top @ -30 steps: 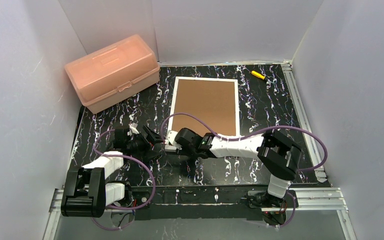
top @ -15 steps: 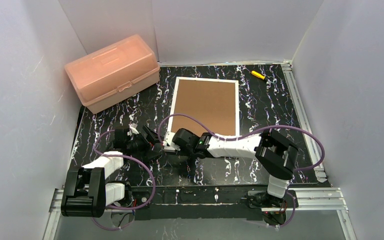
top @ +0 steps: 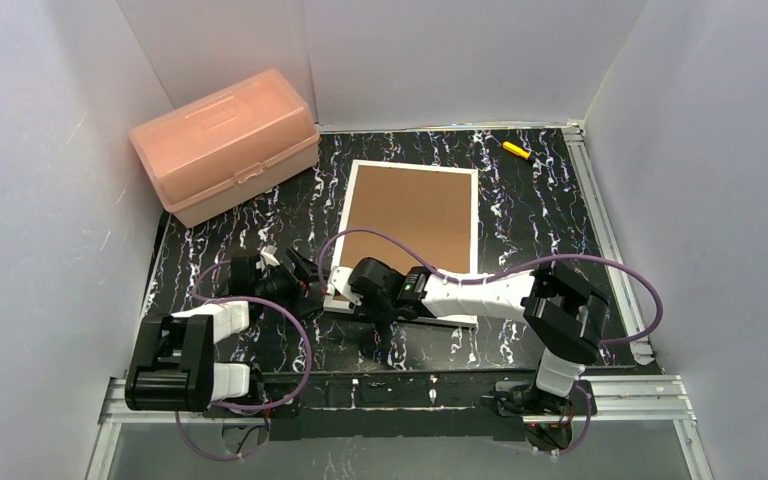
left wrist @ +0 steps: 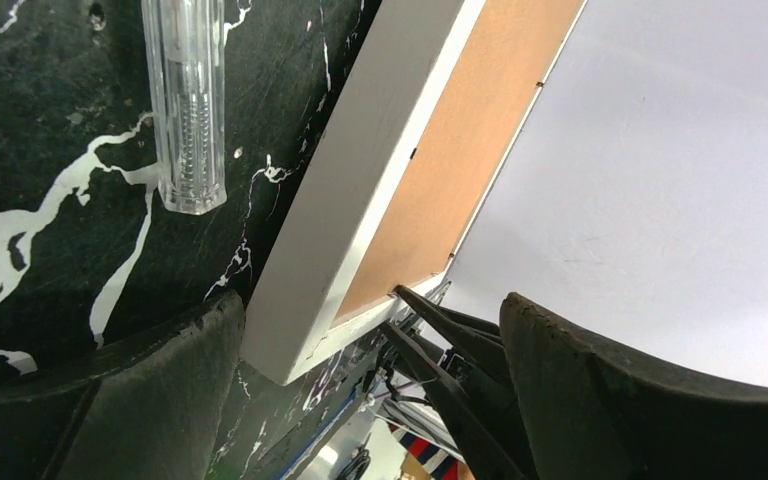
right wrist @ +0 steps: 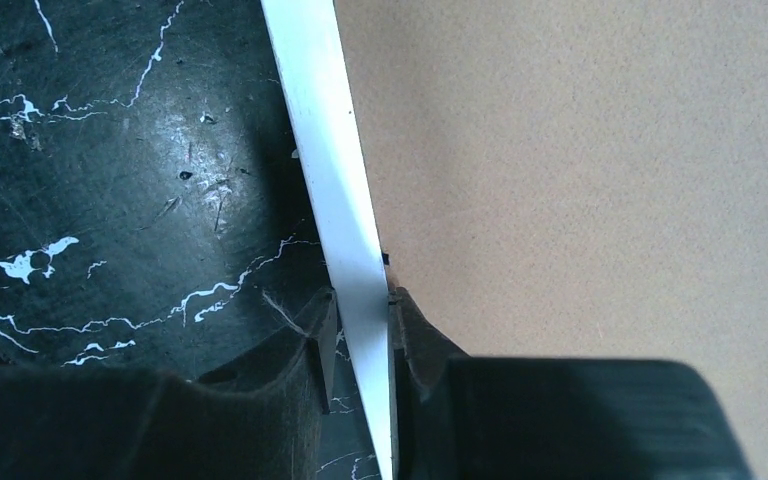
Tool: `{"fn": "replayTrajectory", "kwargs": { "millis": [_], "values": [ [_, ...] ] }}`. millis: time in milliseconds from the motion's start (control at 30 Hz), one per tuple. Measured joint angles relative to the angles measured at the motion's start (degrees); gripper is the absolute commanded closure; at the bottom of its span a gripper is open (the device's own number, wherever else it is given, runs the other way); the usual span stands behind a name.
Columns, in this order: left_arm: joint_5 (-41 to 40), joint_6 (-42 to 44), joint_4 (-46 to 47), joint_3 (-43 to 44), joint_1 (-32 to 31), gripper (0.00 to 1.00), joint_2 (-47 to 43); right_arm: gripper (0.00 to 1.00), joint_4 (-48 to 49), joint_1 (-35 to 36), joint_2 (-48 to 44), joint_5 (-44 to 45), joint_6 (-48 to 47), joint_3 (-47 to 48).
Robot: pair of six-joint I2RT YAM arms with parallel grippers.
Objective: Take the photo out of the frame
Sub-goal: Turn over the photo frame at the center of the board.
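Top: frame (top: 410,215) lies back-up mid-worktop (top: 520,200), right end effector (top: 343,290) at its near-left corner, left end effector (top: 300,280) just beside. Left wrist: jaws wide open, frame corner between them, nothing gripped. Right wrist: fingers (right wrist: 310,345) pinch the frame's white border

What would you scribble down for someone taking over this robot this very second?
Right gripper: shut on the white border of the frame, close to its near-left corner.
Left gripper: wide open, with that same corner between its jaws, gripping nothing.
Frame: lies face down on the table, with the brown backing board on top and in place.
Photo: not visible; presumably under the backing board.
Done: the frame's edge is gripped, nothing more.
Left: open the back, lift off the backing board, take the photo out.
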Motion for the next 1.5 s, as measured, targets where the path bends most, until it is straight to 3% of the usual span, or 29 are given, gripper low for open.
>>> {"fn": "replayTrajectory", "kwargs": {
  "millis": [433, 533, 700, 800, 933, 1067, 1267, 1500],
  "values": [
    [0.3, -1.1, 2.4, 0.0, -0.6, 0.04, 1.4, 0.99, 1.2, -0.4, -2.4, -3.3, 1.6, 0.0],
    [0.3, -1.6, 2.7, 0.0, -0.7, 0.17, 1.4, 0.99, 1.5, -0.4, -2.4, -3.5, 1.7, 0.0],
    [-0.5, -2.1, 2.4, -0.1, -0.7, 0.48, 1.4, 0.99, 1.6, -0.5, -2.8, -3.6, 1.9, 0.1],
    [-1.2, -2.6, 2.3, -0.2, -0.5, 0.6, 1.3, 0.97, 1.6, -1.0, -3.7, -3.2, 2.1, 0.1],
    [-1.4, -3.0, 2.4, -0.2, -0.4, 0.73, -1.0, 0.43, 1.1, -1.2, -5.3, -2.6, 2.1, 0.3],
    [0.8, -4.5, 3.8, -0.2, -0.9, 0.78, -5.4, 0.18, 1.6, -0.9, -6.6, -2.4, 2.8, 2.2],
    [1.8, -8.7, 3.7, -0.1, -1.2, 0.79, -9.8, 0.03, -0.5, 1.3, -7.0, 4.3, 2.1, 6.1],
    [1.9, -11.9, 2.7, 0.1, -1.2, 0.8, -12.9, 0.01, -5.4, 9.1, -5.7, 19.8, -0.9, 8.5]
  ]
}}
